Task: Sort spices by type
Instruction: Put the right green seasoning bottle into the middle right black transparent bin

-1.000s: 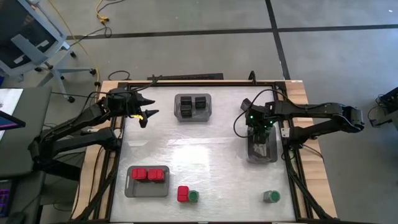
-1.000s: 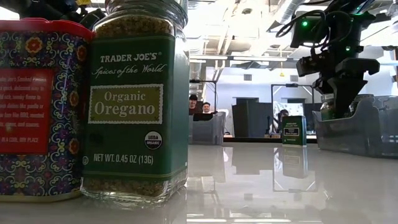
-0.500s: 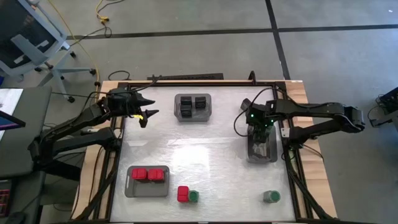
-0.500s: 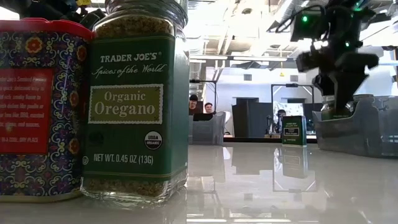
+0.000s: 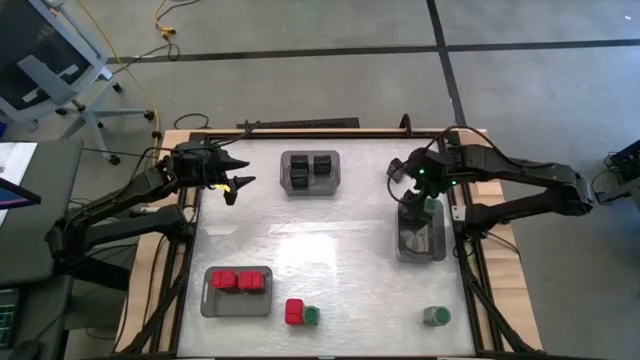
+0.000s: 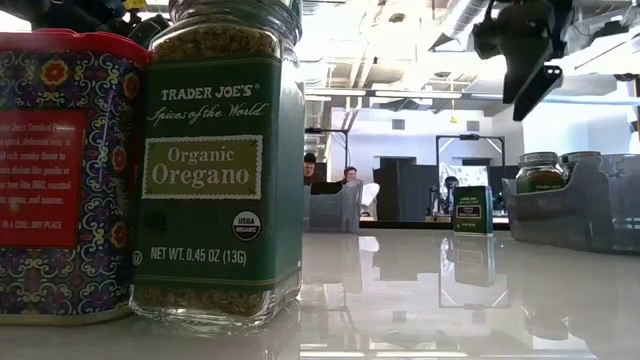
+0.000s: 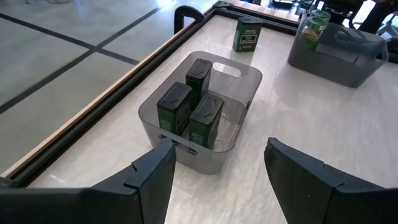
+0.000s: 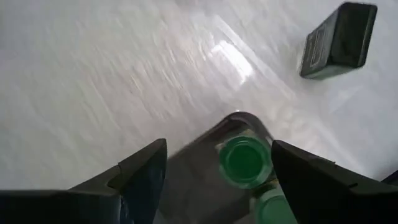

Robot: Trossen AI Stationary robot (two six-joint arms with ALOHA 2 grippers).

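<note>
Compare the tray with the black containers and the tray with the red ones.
The black-container tray sits at the table's far side, in front of the left gripper; the red-container tray sits near the front left corner. The first holds three black containers; the second holds two red boxes. One more red box stands loose beside the red tray, next to a green-lidded jar. Both trays are grey and rectangular.

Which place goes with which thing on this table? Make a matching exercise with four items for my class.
Things:
1. black containers
2. paired red boxes
3. loose green-lid jar
4. right gripper

Places:
A. above the right tray
B. in the middle tray
C. in the left tray
D. beside a lone red box

Pairs: 1-B, 2-C, 3-D, 4-A
</note>
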